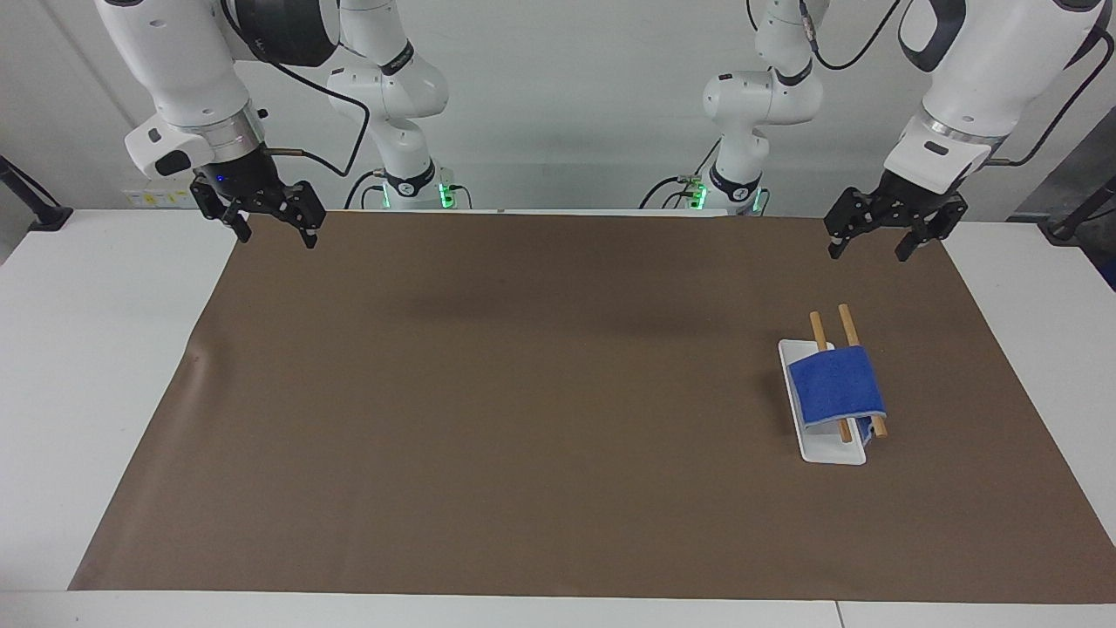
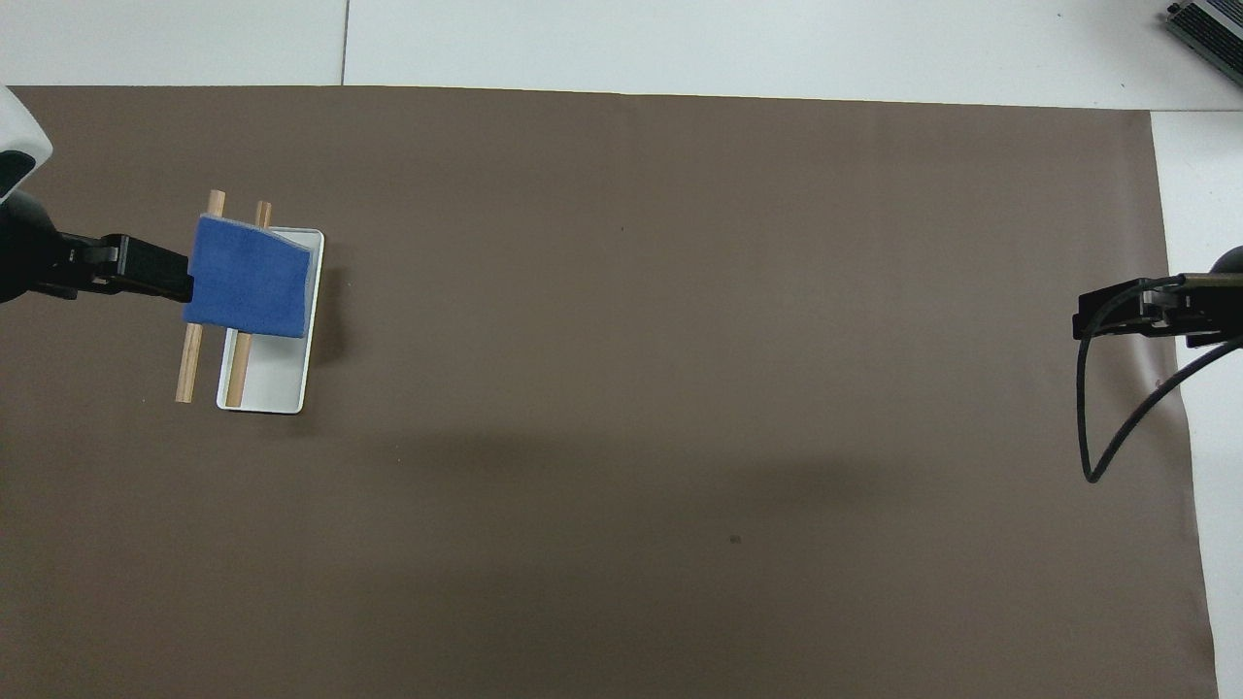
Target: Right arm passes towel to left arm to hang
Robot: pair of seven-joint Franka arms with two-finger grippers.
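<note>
The towel [image 1: 835, 389] is lying draped over two wooden rods [image 1: 846, 324] that are slanting up from a white tray [image 1: 824, 448] at the left arm's end of the brown mat [image 1: 523, 419]. It is hanging over both rods with nothing gripping it, so I am judging the hanging as done; the rods are keeping it off the mat and the tray is steadying them.

I am holding my left gripper [image 1: 888, 237] up in the air over the left arm's end of the mat, well apart from the towel, fingers spread and empty. From overhead it [image 2: 117, 275] is appearing to meet the towel's [image 2: 251, 280] edge, but the facing view is showing it raised clear, so I am reading that as overlap only.

My right gripper [image 1: 272, 224] is waiting over the middle of the mat's edge at the right arm's end, fingers also spread, holding nothing. I am keeping both hands high and wide so neither is brushing the cloth or nudging the rack.
</note>
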